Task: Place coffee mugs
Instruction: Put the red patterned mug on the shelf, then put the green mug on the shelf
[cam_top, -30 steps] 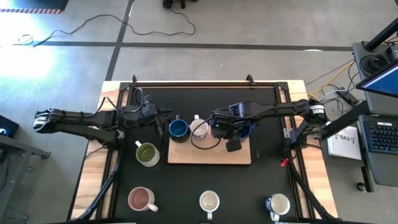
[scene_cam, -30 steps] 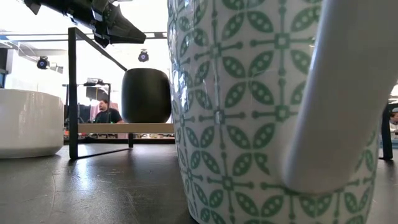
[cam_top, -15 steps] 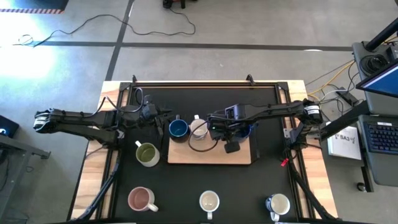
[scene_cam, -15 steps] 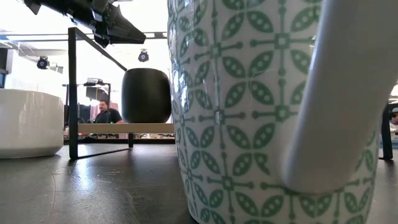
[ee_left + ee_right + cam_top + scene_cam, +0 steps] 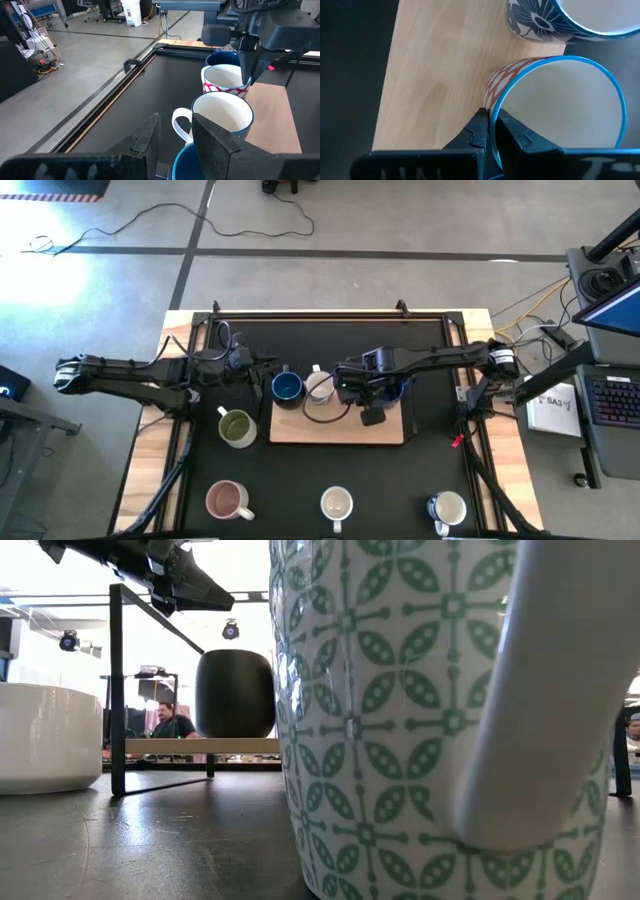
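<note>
The right arm is reaching in from the table's right side toward the middle, its wrist bending downward. The right gripper (image 5: 492, 131) is pointing down, its 2 dark fingers (image 5: 477, 131) pinching together with only a thin slit between them. The left arm is lying stretched along the table's left side, waiting, and the left gripper (image 5: 175, 135) is pointing toward the centre, its 2 fingers (image 5: 147, 135) standing apart, holding nothing.
</note>
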Motion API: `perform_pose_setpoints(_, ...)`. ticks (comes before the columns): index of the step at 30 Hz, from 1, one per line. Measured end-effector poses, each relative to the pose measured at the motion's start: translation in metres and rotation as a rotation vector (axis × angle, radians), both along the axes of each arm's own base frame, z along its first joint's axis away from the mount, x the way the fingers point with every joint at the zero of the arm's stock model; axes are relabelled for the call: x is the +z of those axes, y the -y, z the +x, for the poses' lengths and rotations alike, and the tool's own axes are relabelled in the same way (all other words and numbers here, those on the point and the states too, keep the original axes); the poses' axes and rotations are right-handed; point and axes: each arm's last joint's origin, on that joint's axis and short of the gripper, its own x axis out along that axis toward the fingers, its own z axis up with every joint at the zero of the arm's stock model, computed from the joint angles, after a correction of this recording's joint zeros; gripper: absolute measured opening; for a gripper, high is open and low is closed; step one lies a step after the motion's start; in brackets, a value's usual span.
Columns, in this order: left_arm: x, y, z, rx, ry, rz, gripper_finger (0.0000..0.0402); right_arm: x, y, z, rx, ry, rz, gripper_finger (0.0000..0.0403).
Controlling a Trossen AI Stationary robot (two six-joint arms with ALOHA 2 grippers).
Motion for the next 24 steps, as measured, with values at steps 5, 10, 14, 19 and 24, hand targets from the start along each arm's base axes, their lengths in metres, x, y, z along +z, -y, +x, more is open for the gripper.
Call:
perform_pose_setpoints(5,0.000,0.000,0.000,0.000,-0.001,0.000,0.0096,0.003,0.000,0.000,0.010,0.013,-0.003,0.0054)
perform_pose_setpoints(10,0.000,0.000,0.000,0.003,-0.001,0.001,0.0096,0.004,0.000,-0.001,0.009,0.015,-0.009,0.0086)
perform_pose_setpoints(14,0.000,0.000,0.000,0.002,-0.001,0.000,0.0096,0.010,0.000,-0.004,-0.006,0.028,-0.011,0.0104)
perform_pose_setpoints(19,0.001,0.001,-0.001,-0.022,0.013,-0.024,0.0096,0.029,0.001,-0.011,-0.063,0.050,0.002,0.0114)
perform_pose_setpoints(24,0.001,0.002,-0.002,-0.050,0.037,-0.126,0.0096,0.046,0.001,-0.011,-0.162,0.111,0.016,0.0109)
